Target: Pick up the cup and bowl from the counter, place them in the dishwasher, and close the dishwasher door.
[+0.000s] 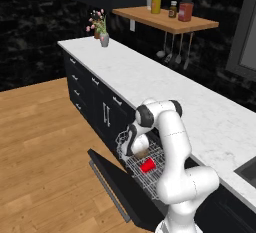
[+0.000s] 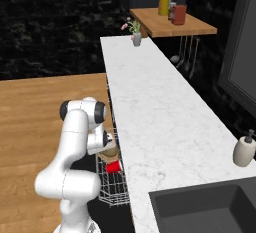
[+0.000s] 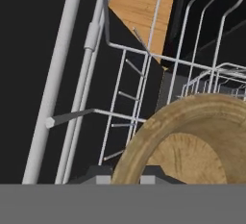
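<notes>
My gripper (image 1: 136,148) hangs low over the white wire rack (image 1: 150,177) of the open dishwasher, shut on the rim of the tan wooden bowl (image 1: 141,153). In the hand view the bowl (image 3: 192,131) stands on edge, its rim pinched between my fingertips (image 3: 98,172), with the rack wires (image 3: 144,74) just behind it. Beside the bowl, the red cup (image 1: 147,165) lies on its side in the rack. From the right base view the bowl (image 2: 109,153) is above the cup (image 2: 114,167). The black dishwasher door (image 1: 120,184) is dropped open toward the wooden floor. Above runs the white marble counter (image 1: 175,92).
A flower vase (image 1: 104,38) stands at the counter's far end, under a wooden shelf (image 1: 170,21) with bottles. A beige soap dispenser (image 2: 244,150) sits beside the dark sink (image 2: 200,207). Handled cabinet drawers (image 1: 82,84) lie left of the dishwasher.
</notes>
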Tool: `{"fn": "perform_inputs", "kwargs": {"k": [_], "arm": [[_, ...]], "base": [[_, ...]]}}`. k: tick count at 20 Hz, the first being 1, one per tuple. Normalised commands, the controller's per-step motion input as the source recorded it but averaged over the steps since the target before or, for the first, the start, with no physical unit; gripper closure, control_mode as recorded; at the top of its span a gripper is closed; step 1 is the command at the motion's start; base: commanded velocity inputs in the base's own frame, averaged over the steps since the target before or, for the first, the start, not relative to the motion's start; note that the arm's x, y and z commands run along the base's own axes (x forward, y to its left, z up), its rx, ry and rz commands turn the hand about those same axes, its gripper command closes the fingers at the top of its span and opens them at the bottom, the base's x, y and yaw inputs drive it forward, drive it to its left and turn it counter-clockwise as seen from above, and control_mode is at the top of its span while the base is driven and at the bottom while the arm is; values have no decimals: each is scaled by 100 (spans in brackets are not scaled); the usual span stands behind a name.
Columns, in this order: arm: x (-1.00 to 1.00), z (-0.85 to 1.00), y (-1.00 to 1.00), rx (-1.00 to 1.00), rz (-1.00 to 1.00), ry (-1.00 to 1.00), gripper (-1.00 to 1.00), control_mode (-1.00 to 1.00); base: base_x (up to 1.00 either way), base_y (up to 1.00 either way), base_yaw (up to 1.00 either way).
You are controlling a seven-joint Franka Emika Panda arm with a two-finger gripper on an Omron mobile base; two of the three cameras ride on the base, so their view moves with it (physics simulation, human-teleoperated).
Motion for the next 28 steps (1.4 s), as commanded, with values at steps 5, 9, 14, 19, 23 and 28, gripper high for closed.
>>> {"fn": "perform_inputs", "kwargs": {"k": [5,9,14,19,23,28], "arm": [[-3,-46,25,-3,0,0,-100,-100],[0,-4,21,0,0,0,-100,-100],[0,3,5,0,0,0,-100,-100],[-13,38,0,0,-5,-2,-100,-100],[-51,89,0,1,-5,0,-100,-100],[-75,100,19,3,0,-4,-100,-100]], "base": [[0,0,0],[0,0,0],[0,0,0],[0,0,0],[0,0,0],[0,0,0]]}}
